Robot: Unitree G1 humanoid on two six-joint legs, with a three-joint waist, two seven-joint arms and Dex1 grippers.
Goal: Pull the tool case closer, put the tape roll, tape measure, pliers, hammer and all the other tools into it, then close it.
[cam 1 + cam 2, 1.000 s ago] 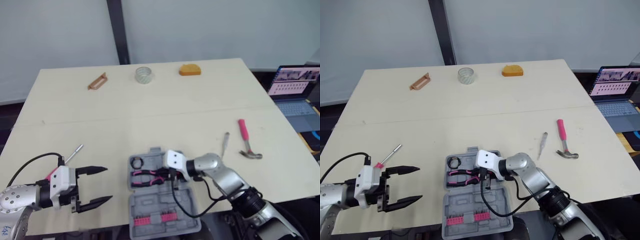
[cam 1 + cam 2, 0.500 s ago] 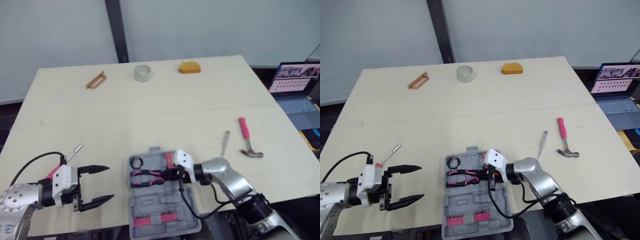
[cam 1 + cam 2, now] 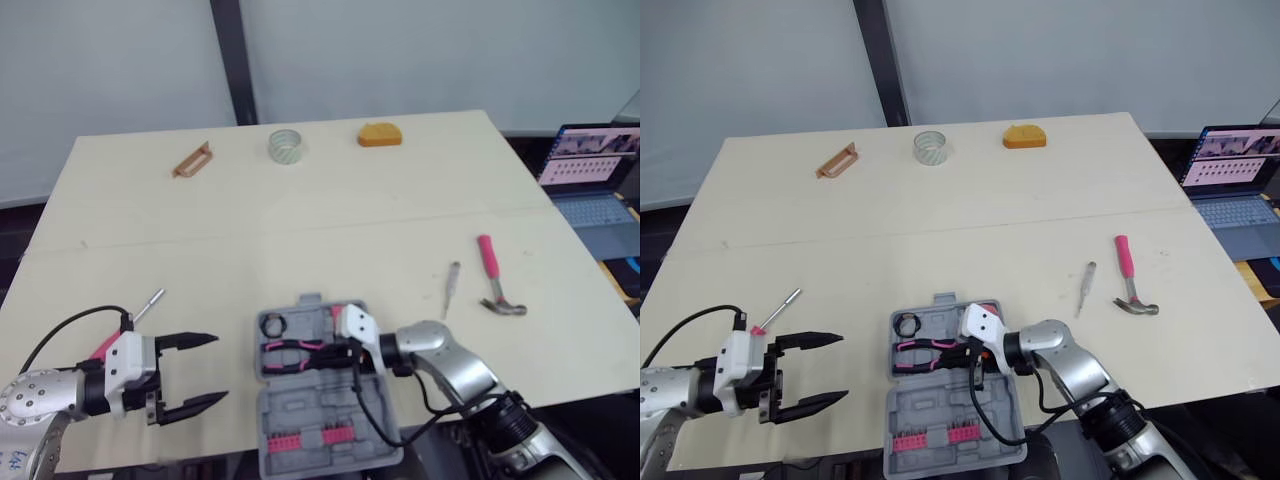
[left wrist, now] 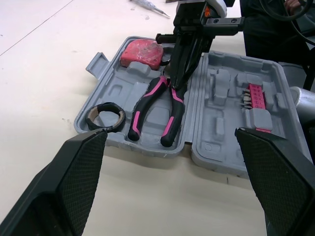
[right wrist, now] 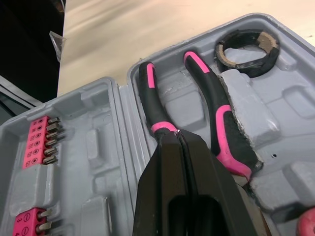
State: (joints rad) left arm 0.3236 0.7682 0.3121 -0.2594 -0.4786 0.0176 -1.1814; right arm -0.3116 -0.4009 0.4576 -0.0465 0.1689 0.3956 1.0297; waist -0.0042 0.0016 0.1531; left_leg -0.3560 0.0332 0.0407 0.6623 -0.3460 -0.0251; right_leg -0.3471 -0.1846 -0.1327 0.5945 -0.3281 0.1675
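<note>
Only the right gripper [image 5: 177, 135] has really shifted over the last second: its wrist swung a touch toward 3 o'clock and has now eased back toward 9 o'clock, hovering throughout over the upper tray of the open tool case [image 3: 320, 400], which sits at the table's 6 o'clock edge. Its fingers are pressed together with nothing visible between them, the tips resting right at the joint of the pliers [image 4: 157, 105]. The pliers lie in their moulded slot and have kept that place, so this looks like a nudge to seat them rather than a lift. A black tape ring [image 4: 106, 114] sits at the pliers' 9 o'clock and a pink tape measure [image 4: 142, 51] at their 12 o'clock, both inside the same tray. The left gripper [image 3: 215, 368] has stayed put at the table's 8 o'clock, fingers spread wide and empty, with a pink-handled screwdriver [image 3: 140, 310] just beside it at its 11 o'clock. By my reading the pliers step is all but finished and the task is roughly a third done. Left out on the table are the hammer [image 3: 492, 275] and a slim screwdriver [image 3: 451, 287] near 4 o'clock, a clear tape roll [image 3: 285, 147] and an orange object [image 3: 380, 136] at 12 o'clock, and a tan holder [image 3: 193, 160] at 11 o'clock. The lid is wide open.
</note>
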